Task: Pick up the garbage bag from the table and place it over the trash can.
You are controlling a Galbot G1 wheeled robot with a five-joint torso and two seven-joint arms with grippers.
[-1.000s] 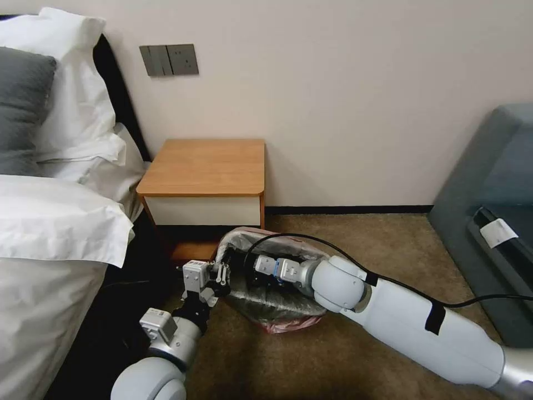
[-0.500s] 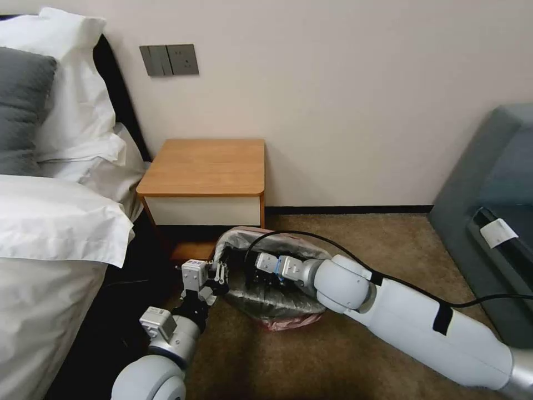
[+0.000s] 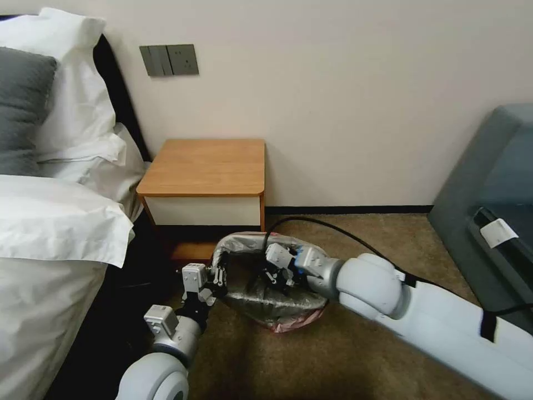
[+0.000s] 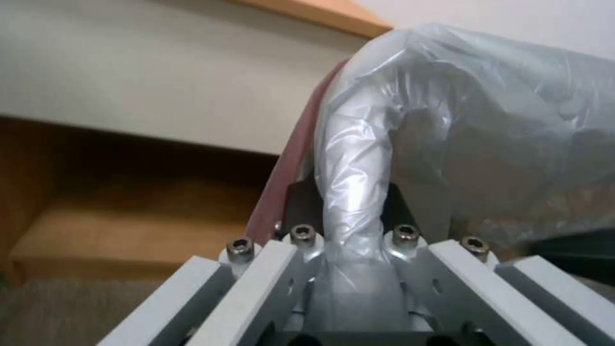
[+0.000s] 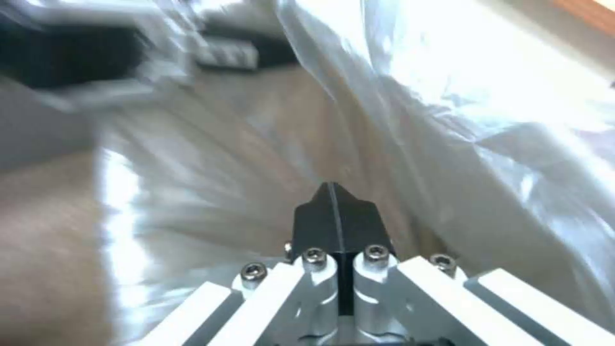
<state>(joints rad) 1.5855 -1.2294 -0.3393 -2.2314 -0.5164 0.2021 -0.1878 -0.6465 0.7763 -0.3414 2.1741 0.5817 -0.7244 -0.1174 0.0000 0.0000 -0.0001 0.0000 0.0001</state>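
The left claw (image 3: 217, 276) is clamped on the bag-covered rim at the left end of the trash can (image 3: 265, 312), its fingers (image 4: 301, 206) straddling the wrapped edge. The garbage bag (image 3: 277, 303) drapes over the can, which stands on the carpet just in front of the bedside table (image 3: 205, 166). The right claw (image 3: 273, 274) reaches into the lined opening, jaws pressed together, gripping nothing.

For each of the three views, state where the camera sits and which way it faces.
Head: on the robot's head, looking forward and down at the table, the bag over the can, and both arms.
Left wrist: behind the left gripper, which clamps the bagged rim.
Right wrist: behind the shut right gripper, facing inside the bag.
Shared: bag and table.
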